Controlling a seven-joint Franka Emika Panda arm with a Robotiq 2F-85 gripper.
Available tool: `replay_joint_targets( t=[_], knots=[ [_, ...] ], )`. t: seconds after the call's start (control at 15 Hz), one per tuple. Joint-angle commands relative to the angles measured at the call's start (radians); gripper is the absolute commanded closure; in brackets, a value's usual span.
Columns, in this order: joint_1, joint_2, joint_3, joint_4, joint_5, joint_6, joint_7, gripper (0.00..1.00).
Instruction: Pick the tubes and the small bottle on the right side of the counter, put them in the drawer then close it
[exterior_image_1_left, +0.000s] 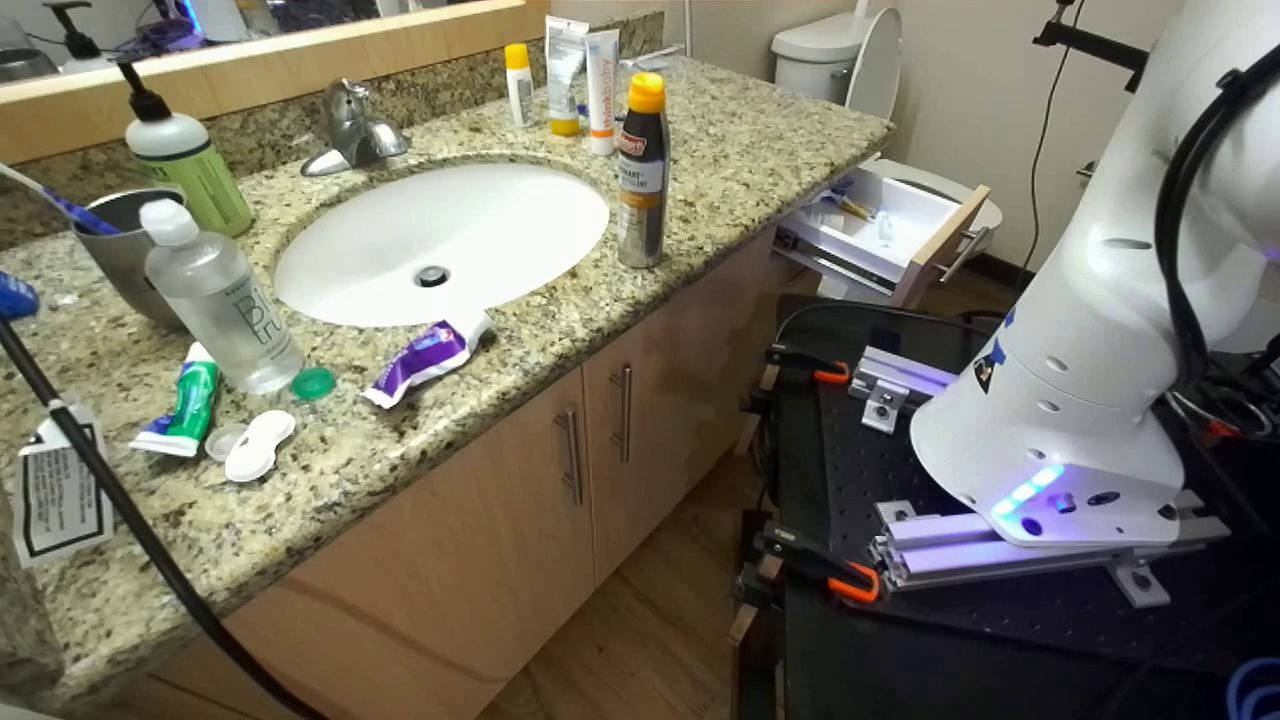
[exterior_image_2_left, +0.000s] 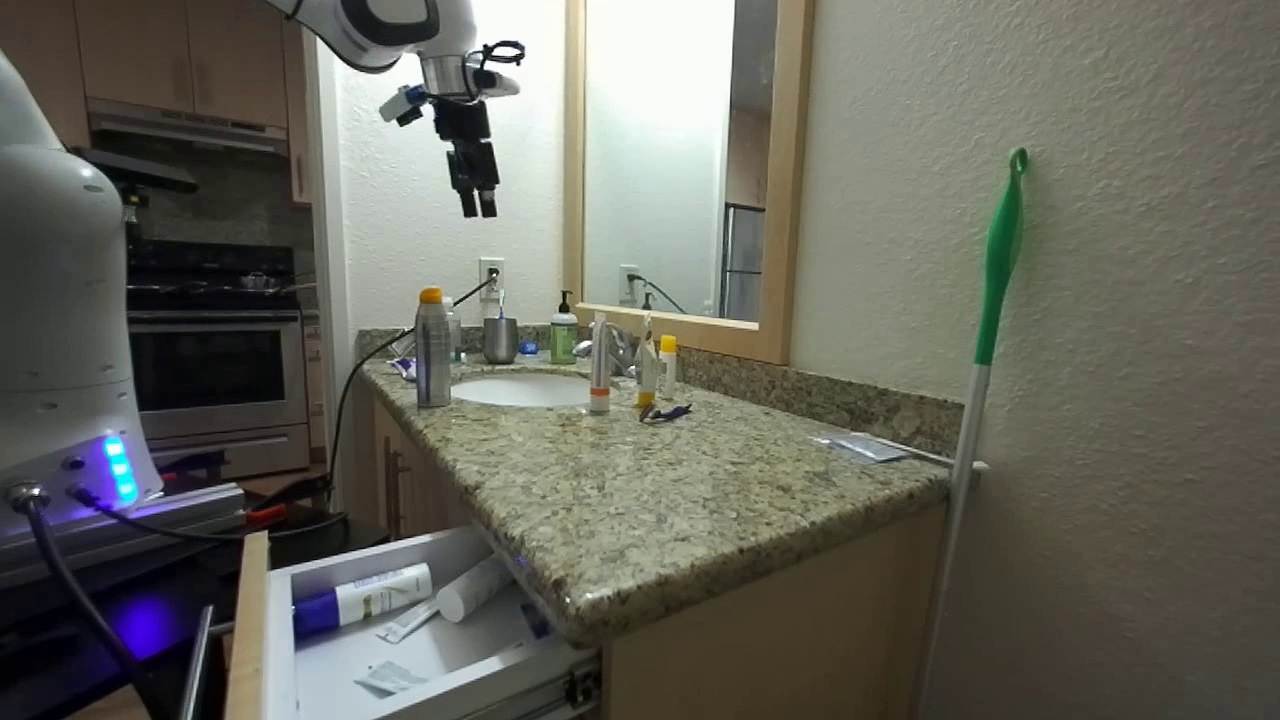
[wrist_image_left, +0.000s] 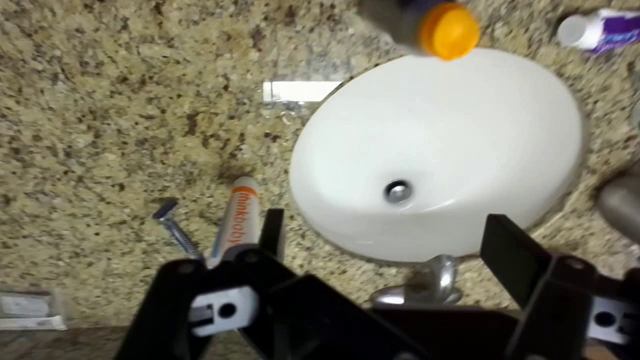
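Note:
Two whitish tubes stand upright on the counter's right part, beside the sink: the white tube with orange lettering (exterior_image_1_left: 602, 95) and the white tube with a yellow cap (exterior_image_1_left: 565, 80). Both also show in an exterior view (exterior_image_2_left: 600, 365) (exterior_image_2_left: 648, 372). The small bottle (exterior_image_1_left: 519, 90), white with a yellow top, stands behind them near the backsplash (exterior_image_2_left: 668, 370). In the wrist view only the orange-lettered tube (wrist_image_left: 242, 215) shows. My gripper (exterior_image_2_left: 478, 208) is open and empty, high above the counter. In the wrist view its fingers (wrist_image_left: 384, 217) are wide apart. The drawer (exterior_image_2_left: 252, 640) is pulled out, with tubes and packets inside (exterior_image_1_left: 945, 245).
The tall grey can (exterior_image_1_left: 643, 190) stands upright at the counter's front edge. The sink (exterior_image_1_left: 440, 240) and faucet (exterior_image_1_left: 355, 130) are beside the tubes. A razor (wrist_image_left: 175, 227) and flat packets (exterior_image_2_left: 868, 447) lie on the counter. A clear bottle (exterior_image_1_left: 225, 310) and purple tube (exterior_image_1_left: 425, 360) are beyond the sink.

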Motion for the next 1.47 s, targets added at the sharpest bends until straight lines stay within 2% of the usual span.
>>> replay_joint_targets(
  t=[0.0, 0.13, 0.2, 0.27, 0.47, 0.73, 0.93, 1.0, 1.2, 1.4],
  knots=[
    [-0.038, 0.036, -0.015, 0.029, 0.013, 0.003, -0.004, 0.0],
    [-0.061, 0.102, -0.05, 0.073, 0.021, 0.004, -0.003, 0.0],
    [-0.062, 0.121, -0.024, 0.051, -0.021, 0.044, 0.03, 0.0],
    [-0.068, 0.183, -0.002, 0.076, -0.046, 0.024, 0.111, 0.0],
    [-0.069, 0.344, 0.01, 0.106, -0.038, 0.114, 0.321, 0.0],
    [-0.071, 0.488, -0.013, 0.153, -0.011, 0.203, 0.525, 0.0],
    [-0.074, 0.49, -0.04, 0.188, 0.058, 0.163, 0.619, 0.0],
    [-0.062, 0.494, -0.034, 0.154, 0.023, 0.199, 0.577, 0.0],
    [-0.068, 0.491, -0.044, 0.18, 0.041, 0.188, 0.607, 0.0],
    [-0.083, 0.529, -0.056, 0.215, 0.124, 0.185, 0.658, 0.0]
  ],
)
